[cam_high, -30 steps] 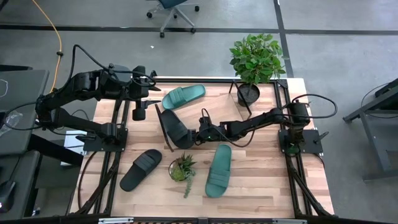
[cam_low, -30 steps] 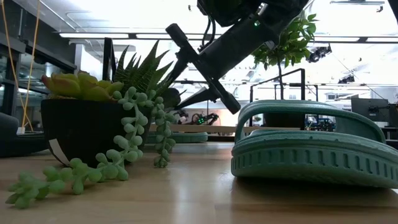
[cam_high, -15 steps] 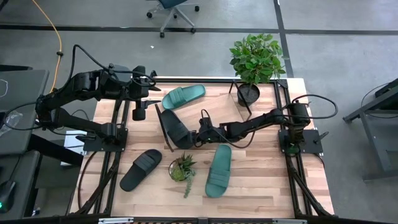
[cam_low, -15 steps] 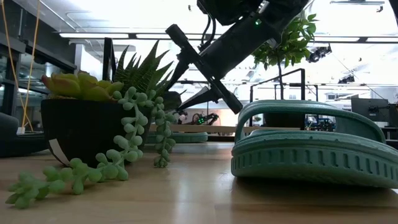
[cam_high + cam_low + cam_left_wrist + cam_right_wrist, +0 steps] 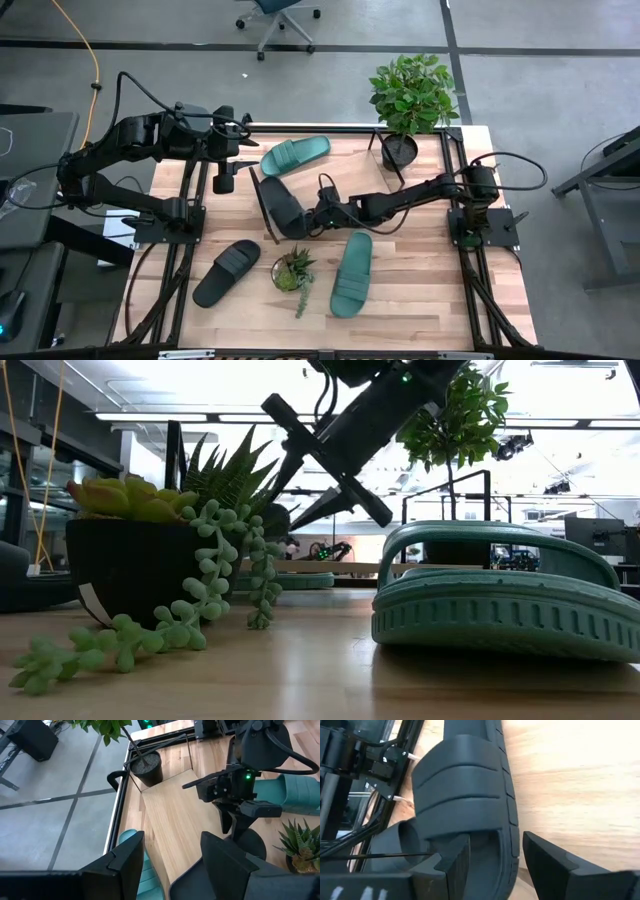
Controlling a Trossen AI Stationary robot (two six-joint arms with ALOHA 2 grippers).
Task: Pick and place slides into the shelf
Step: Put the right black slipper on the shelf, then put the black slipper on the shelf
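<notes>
Black slide point(image 5: 282, 210) between right pincer's point(image 5: 313, 218) spread fingers point(image 5: 555, 865), now slightly nearer; left pincer point(image 5: 222, 178) likewise spread.

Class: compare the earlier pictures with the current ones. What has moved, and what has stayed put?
The right end effector edged toward the left side of the table, onto the black slide on the shelf, its fingers astride the slide's edge; in the low view its arm rose slightly. Unchanged: the left end effector stayed at the table's left edge, open, and the other black slide and both teal slides kept their places.
</notes>
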